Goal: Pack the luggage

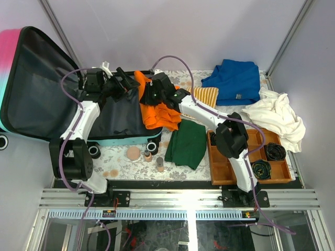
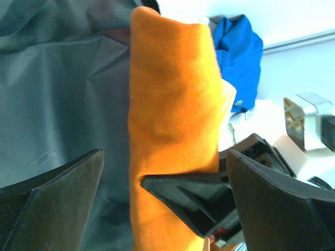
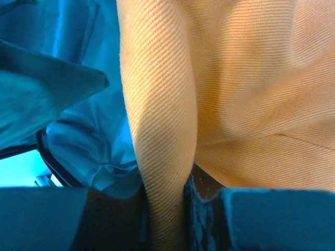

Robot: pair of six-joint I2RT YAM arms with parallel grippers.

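The luggage (image 1: 36, 83) lies open at the left, its pink-to-teal lid propped up and its dark grey lined base (image 1: 118, 119) flat on the table. My right gripper (image 1: 150, 94) is shut on a fold of an orange cloth (image 1: 157, 112) that hangs over the base's right edge. In the right wrist view the orange cloth (image 3: 220, 78) is pinched between the jaws of that gripper (image 3: 165, 219). My left gripper (image 1: 127, 83) hovers over the base beside it, wide open. In the left wrist view its gripper (image 2: 165, 152) straddles the orange cloth (image 2: 172, 94) without touching it.
A green cloth (image 1: 186, 144) lies right of the suitcase. A striped yellow cloth (image 1: 205, 95), a blue garment (image 1: 233, 81) and a white garment (image 1: 277, 117) lie at the back right. A wooden tray (image 1: 222, 170) holds black cables (image 1: 261, 168). Small toiletries (image 1: 134, 153) sit near the wheels.
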